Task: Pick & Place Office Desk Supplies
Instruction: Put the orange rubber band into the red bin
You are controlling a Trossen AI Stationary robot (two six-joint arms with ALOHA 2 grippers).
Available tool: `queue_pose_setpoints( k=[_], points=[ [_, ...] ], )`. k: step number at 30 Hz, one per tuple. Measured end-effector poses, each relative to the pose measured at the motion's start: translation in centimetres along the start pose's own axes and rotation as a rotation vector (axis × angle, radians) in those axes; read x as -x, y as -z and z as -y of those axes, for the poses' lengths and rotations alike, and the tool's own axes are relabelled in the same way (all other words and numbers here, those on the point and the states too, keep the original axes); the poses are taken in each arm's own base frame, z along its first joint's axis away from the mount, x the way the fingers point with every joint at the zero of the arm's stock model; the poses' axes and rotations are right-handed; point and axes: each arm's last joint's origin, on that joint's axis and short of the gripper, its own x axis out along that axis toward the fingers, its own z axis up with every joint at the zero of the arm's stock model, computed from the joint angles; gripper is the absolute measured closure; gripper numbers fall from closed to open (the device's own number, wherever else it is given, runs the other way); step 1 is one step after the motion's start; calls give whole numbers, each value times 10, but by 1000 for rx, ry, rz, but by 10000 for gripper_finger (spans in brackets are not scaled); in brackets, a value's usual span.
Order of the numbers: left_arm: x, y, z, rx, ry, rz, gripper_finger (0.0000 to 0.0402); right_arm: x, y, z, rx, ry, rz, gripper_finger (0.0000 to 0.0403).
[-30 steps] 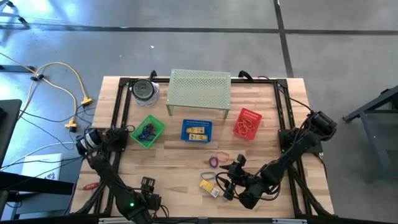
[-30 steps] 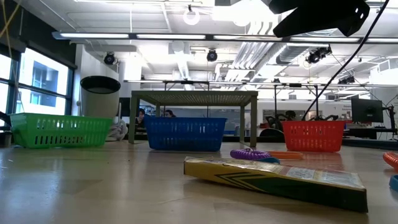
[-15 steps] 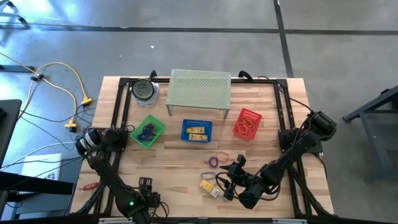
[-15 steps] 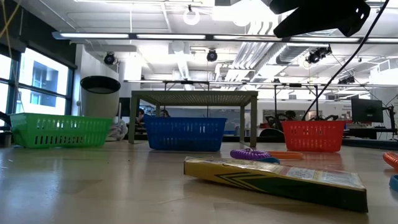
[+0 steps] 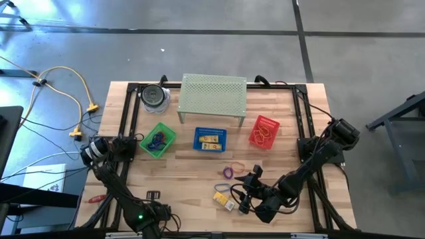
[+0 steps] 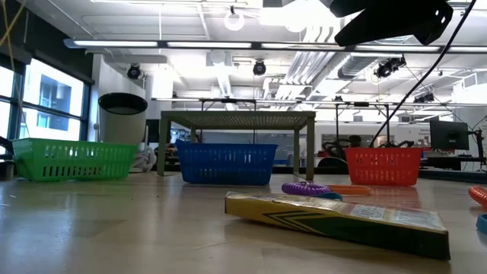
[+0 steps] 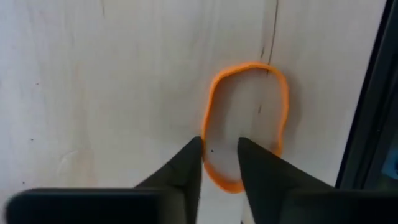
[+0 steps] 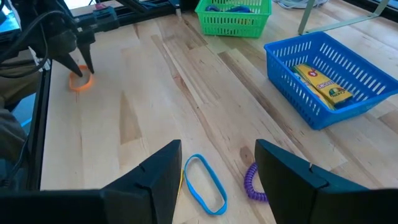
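My left gripper (image 7: 219, 160) had its fingers narrowly parted, straddling the near rim of a thin orange rubber band loop (image 7: 247, 124) lying flat on the pale wooden tabletop (image 7: 112, 81). My right gripper (image 8: 217, 163), fingers spread, hovered above a blue oval loop (image 8: 205, 183) and a purple coiled loop (image 8: 251, 181), near the blue mesh basket (image 8: 323, 71). Beyond the table lay a ceiling-lit workshop room.

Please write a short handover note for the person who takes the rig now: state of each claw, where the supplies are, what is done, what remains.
Left claw: down at the table's near left edge, fingers narrowly apart over one side of an orange band; not gripped yet.
Right claw: open, hovering near a blue loop, purple coil and yellow box.
Done: items already in the green basket, blue basket and red basket.
Left: the orange band and the loose items by the right claw.
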Motion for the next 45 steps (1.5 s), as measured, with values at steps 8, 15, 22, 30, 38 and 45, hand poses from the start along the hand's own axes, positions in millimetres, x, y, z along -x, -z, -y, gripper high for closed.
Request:
queue_pose_setpoints(
  k=[8,15,22,30,38,45],
  points=[
    [-1,1,-1,15,-8,-3,397,0,0,0,0,0,0,210],
    [-1,-2,-1,36,3,14,400,0,0,0,0,0,0,210],
    [5,-8,0,51,25,-14,401,0,0,0,0,0,0,210],
    [43,-27,7,-44,40,89,401,0,0,-1,-5,-4,3,210],
    [58,-35,-13,-94,-211,138,401,-1,0,0,-74,-4,-9,210],
    [62,-40,-34,-126,-355,70,401,-1,0,0,-86,-1,-4,210]
  ],
)
